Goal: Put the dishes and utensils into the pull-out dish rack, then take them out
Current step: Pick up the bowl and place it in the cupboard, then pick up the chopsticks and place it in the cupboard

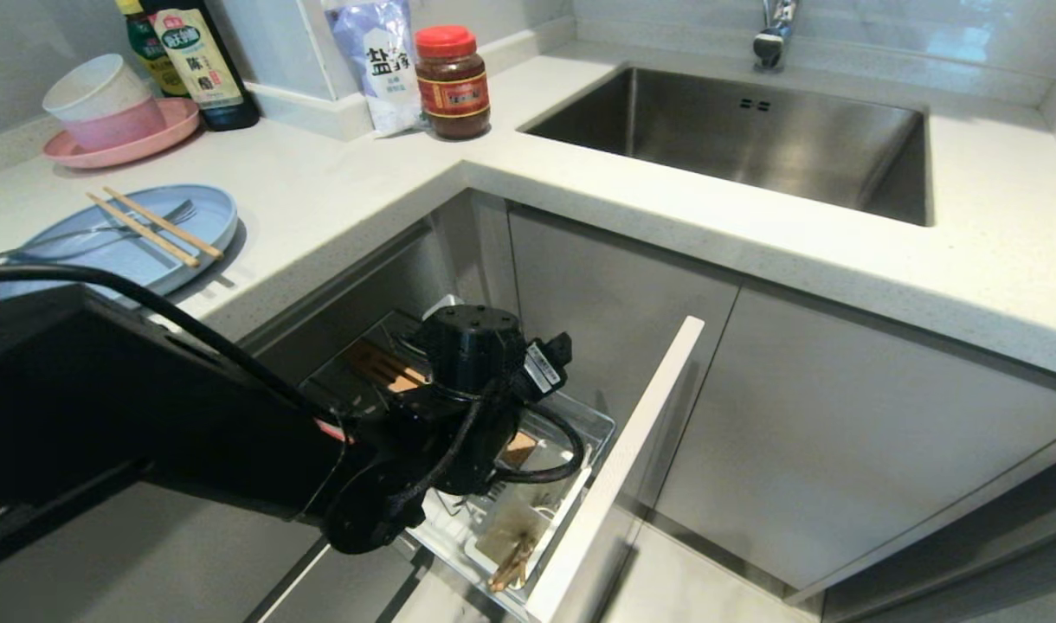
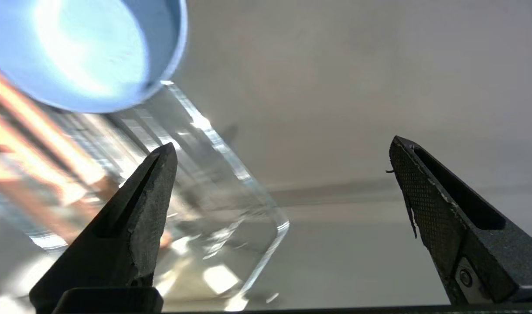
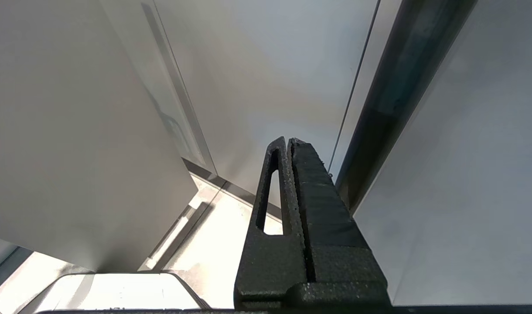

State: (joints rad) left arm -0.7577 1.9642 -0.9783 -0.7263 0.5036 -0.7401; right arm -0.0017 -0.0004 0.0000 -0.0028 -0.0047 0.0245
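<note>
my left claw (image 2: 283,174) is down over the pull-out dish rack (image 1: 580,433), the chrome wire basket with a wooden strip fixed to a narrow white cabinet front, and its jaws are spread wide with nothing between them. from my left wrist, the small pale blue round plastic bowl (image 2: 87,48) sits in the rack just past one fingertip, not touching it, next to the blurry wooden strip and shiny wire. up on the pale speckled desk (image 1: 338,182) the pale blue round flat plate (image 1: 112,238) is lying flat, with the pair of light wooden chopsticks (image 1: 151,227) and the slim silver metal fork (image 1: 86,232) resting across it. behind it there's a pink plate (image 1: 121,138) with stacked pink and white bowls (image 1: 104,102). my right claw (image 3: 290,148) is pressed shut, holding nothing, hanging by the cabinet fronts.
</note>
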